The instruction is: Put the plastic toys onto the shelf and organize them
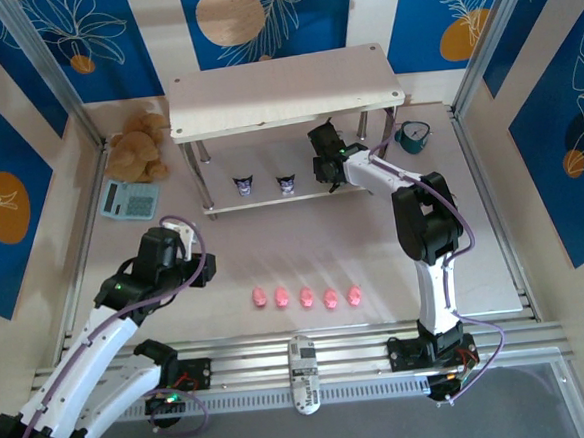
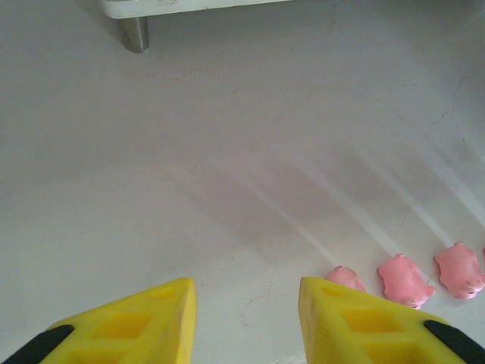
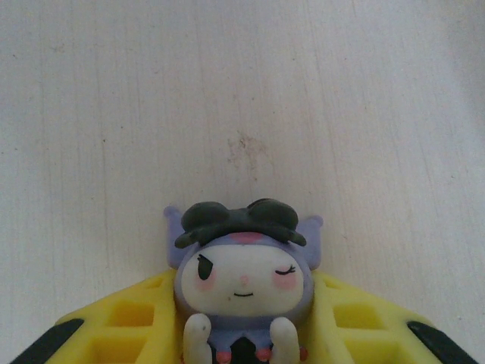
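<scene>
Top external view: the shelf (image 1: pixel 285 87) stands at the far middle of the table (image 1: pixel 274 250), upper board bare. Two dark figurines (image 1: pixel 244 185) stand upright on the lower board, side by side but apart, left of centre.

Right gripper (image 1: pixel 325 159) reaches in at the right end of the lower tier, under the upper board. In the right wrist view, the right gripper (image 3: pixel 242 311) has its yellow fingers (image 3: pixel 129 318) close against both sides of a third dark figurine (image 3: pixel 242 273), with no gap to be seen, so it is pinching it. The figurine is upright, white face to the camera, one eye winking. Pale wood grain lies behind it (I cannot tell whether its feet touch the board).

Five pink pigs (image 1: pixel 307 298) lie in a straight row on the near middle of the table, evenly spaced, none touching.

Left gripper (image 1: pixel 181 232) hangs over the table's left half, well left of the row. In the left wrist view, the left gripper (image 2: pixel 244 303) has its fingers (image 2: pixel 151 318) spread with bare table between them, nothing held. Three pigs (image 2: pixel 404 279) show just beyond the right finger; one shelf leg (image 2: pixel 136 34) shows at top left.

Others: teddy bear (image 1: pixel 138 144) by the shelf's left end, calculator (image 1: pixel 128 198) in front of it, alarm clock (image 1: pixel 414 136) by the shelf's right end.
</scene>
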Motion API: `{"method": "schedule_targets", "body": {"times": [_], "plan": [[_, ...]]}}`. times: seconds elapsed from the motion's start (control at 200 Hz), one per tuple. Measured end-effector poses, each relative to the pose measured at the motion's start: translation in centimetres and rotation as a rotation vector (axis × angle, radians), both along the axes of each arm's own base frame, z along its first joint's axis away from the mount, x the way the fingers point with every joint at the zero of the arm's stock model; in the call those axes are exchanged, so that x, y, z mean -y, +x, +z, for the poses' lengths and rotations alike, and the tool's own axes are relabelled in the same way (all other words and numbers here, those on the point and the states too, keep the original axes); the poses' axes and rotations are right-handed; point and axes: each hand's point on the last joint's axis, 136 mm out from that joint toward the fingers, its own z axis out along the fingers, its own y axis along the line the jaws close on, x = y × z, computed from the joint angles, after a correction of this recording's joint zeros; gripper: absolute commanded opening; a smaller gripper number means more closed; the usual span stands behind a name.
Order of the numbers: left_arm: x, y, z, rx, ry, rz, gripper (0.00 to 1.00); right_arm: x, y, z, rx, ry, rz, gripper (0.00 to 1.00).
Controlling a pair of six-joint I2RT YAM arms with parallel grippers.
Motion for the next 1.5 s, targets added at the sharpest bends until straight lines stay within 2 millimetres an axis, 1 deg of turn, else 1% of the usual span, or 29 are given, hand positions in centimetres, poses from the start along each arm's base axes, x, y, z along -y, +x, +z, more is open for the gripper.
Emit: {"method": "schedule_targets", "body": {"times": [0.1,0.26,0.68,1.176,1.246,1.401,1.501], "plan": [[0.0,0.0,0.0,0.000,0.000,0.000,0.41,0.0,0.0,0.0,0.007,0.000,0.003,0.28],[0.0,0.0,0.0,0.000,0.000,0.000,0.41,0.4,-0.9,-0.1,0.003,-0.013,0.019,0.28],[0.0,0.0,0.1,0.002,-0.002,0.000,0.41,1.2,-2.1,-0.1,-0.003,-0.030,0.035,0.28],[0.0,-0.1,0.4,0.016,-0.008,0.000,0.41,1.3,-2.1,-0.1,-0.004,-0.035,0.043,0.29],[0.0,-0.1,0.4,0.016,-0.008,0.000,0.41,1.3,-2.1,-0.1,-0.006,-0.033,0.044,0.31],[0.0,-0.1,0.4,0.016,-0.008,0.000,0.41,1.3,-2.2,-0.2,-0.010,-0.034,0.043,0.39],[0.0,-0.1,0.4,0.016,-0.008,0.000,0.41,1.5,-2.2,-0.2,-0.016,-0.037,0.041,0.42]]}}
